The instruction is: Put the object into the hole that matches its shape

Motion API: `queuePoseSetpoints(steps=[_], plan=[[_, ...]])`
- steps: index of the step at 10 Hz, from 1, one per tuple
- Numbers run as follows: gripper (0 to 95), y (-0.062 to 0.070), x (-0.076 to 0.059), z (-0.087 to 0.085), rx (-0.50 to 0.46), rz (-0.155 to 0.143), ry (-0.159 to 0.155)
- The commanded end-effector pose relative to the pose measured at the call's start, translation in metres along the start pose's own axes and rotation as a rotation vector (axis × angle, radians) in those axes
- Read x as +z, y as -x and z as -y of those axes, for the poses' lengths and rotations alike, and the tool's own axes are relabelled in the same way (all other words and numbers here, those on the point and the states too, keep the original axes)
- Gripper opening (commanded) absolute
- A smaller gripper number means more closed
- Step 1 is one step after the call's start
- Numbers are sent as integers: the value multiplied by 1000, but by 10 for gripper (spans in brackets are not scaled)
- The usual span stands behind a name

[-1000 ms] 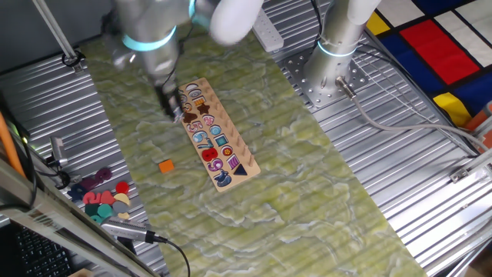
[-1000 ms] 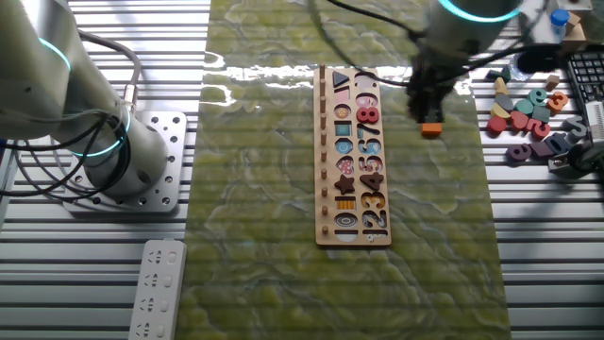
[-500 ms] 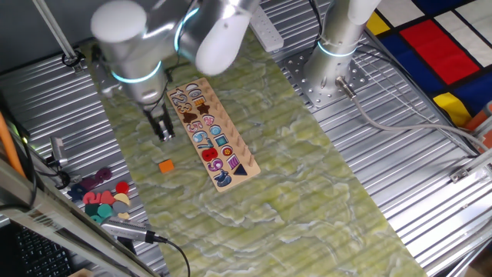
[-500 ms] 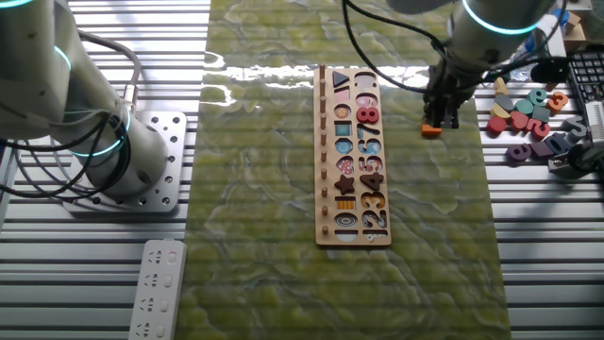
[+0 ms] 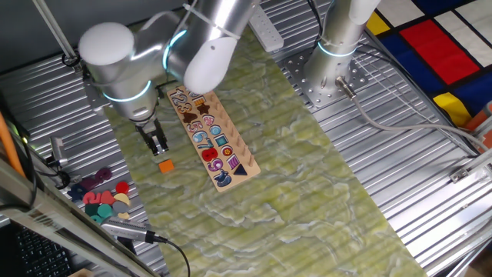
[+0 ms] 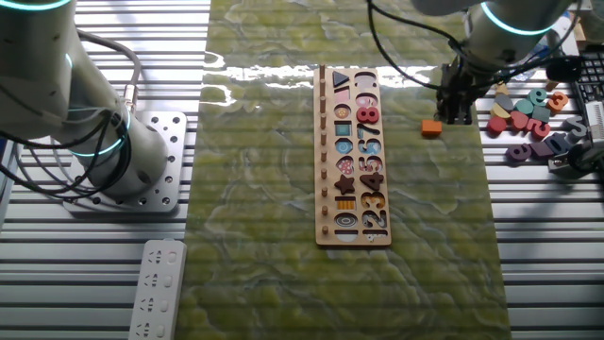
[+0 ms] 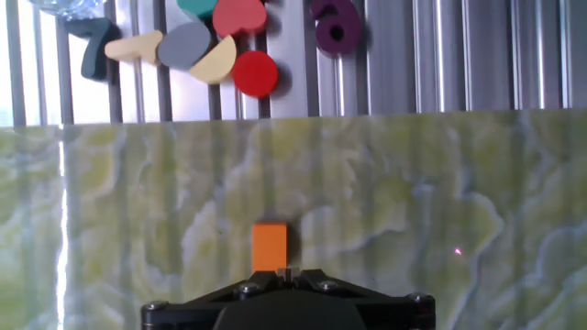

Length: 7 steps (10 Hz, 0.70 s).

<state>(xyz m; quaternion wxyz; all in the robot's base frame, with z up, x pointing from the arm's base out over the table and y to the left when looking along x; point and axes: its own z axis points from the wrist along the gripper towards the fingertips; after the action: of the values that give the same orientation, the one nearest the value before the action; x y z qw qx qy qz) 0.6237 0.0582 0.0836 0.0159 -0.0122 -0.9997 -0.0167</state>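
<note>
The small orange square piece (image 5: 166, 165) lies flat on the green mat, beside the long wooden puzzle board (image 5: 231, 158). It also shows in the other fixed view (image 6: 431, 127) and in the hand view (image 7: 270, 247). My gripper (image 5: 159, 146) hangs just above the mat, close beside the orange piece and not touching it (image 6: 458, 115). In the hand view the fingertips (image 7: 287, 271) stand together, empty, right behind the piece. The board (image 6: 326, 203) holds coloured numbers and shapes. I cannot make out which recess is the matching hole.
Several loose coloured pieces (image 5: 104, 196) lie on the ribbed metal table beyond the mat's edge; they also show in the other fixed view (image 6: 528, 109) and the hand view (image 7: 215, 41). A second arm's base (image 6: 142, 161) stands at the far side. A white power strip (image 6: 156, 288) lies near it.
My gripper has moved away from the board's edge, across the mat, to just beside the orange piece. The piece and the board have not moved.
</note>
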Motion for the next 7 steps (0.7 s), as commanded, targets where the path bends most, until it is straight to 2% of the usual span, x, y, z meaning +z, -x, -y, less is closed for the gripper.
queuePoseSetpoints(steps=[1,4,5,7], plan=[[0,-4,1,-1,5,7,0],[0,-4,2,-2,-1,8,0],[0,-4,2,-2,-21,-16,6],[0,-4,2,-2,-63,-22,27]])
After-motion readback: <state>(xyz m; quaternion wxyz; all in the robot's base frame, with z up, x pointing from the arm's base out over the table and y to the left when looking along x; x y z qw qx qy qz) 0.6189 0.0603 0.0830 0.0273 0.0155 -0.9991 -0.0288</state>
